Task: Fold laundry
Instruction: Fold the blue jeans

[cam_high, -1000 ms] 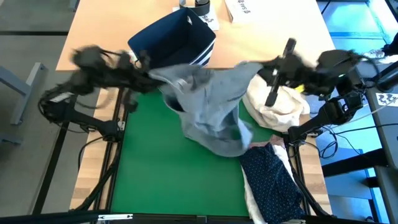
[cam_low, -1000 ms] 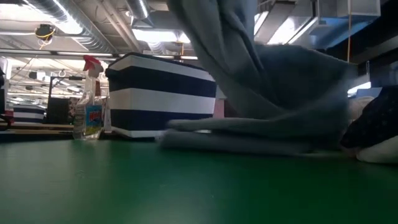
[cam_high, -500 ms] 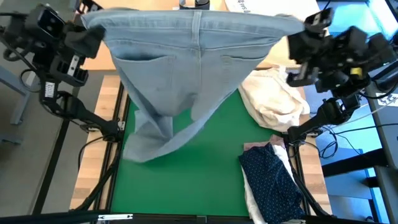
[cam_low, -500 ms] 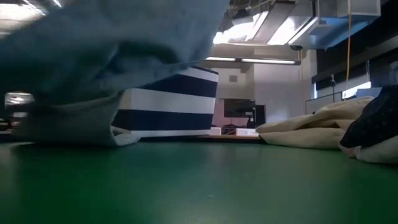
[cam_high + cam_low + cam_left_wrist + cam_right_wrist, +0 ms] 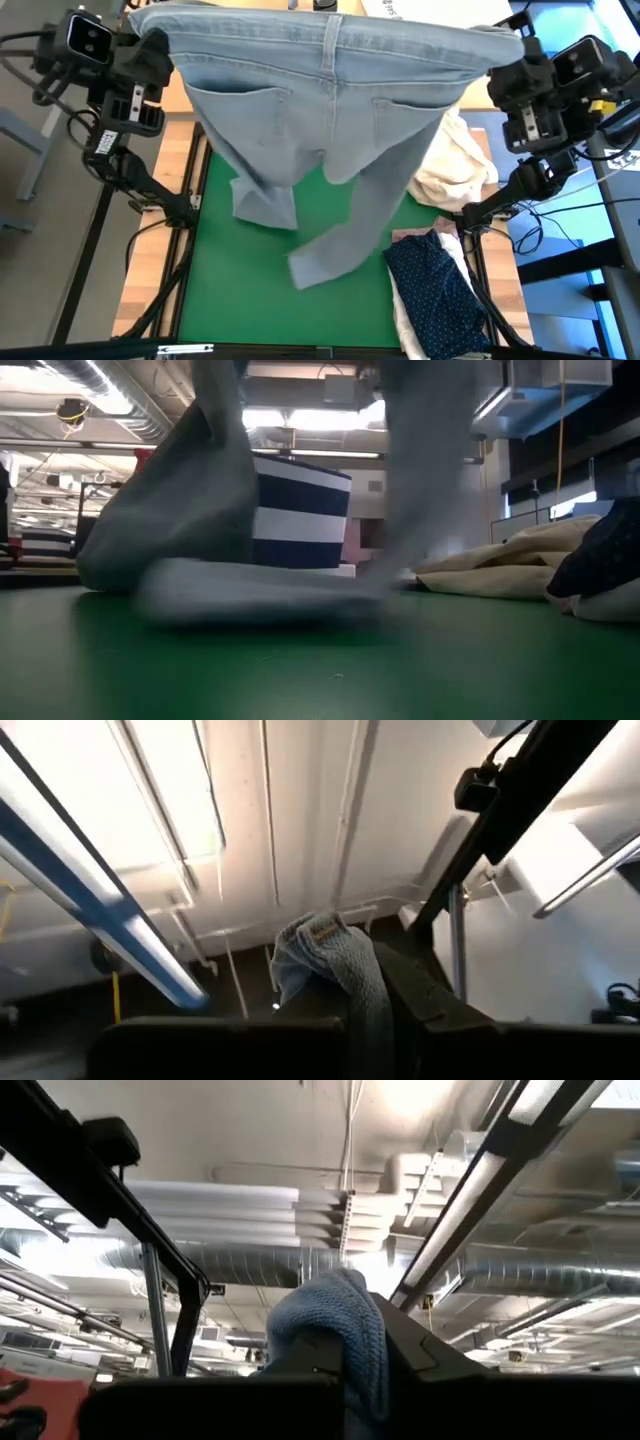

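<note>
Jeans [image 5: 320, 120] hang (legs down) above table [image 5: 240, 300].

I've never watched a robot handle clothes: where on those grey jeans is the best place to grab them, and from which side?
By the waistband's two corners, from the outer sides, one gripper each. That is how the light grey jeans hang now: left gripper and right gripper shut on the band's ends, stretching it straight so both legs drop freely toward the green mat.

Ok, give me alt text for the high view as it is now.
Light grey jeans hang stretched by the waistband between the left gripper and right gripper, legs trailing onto the green mat. A cream bundle and navy dotted shirt lie right.
</note>
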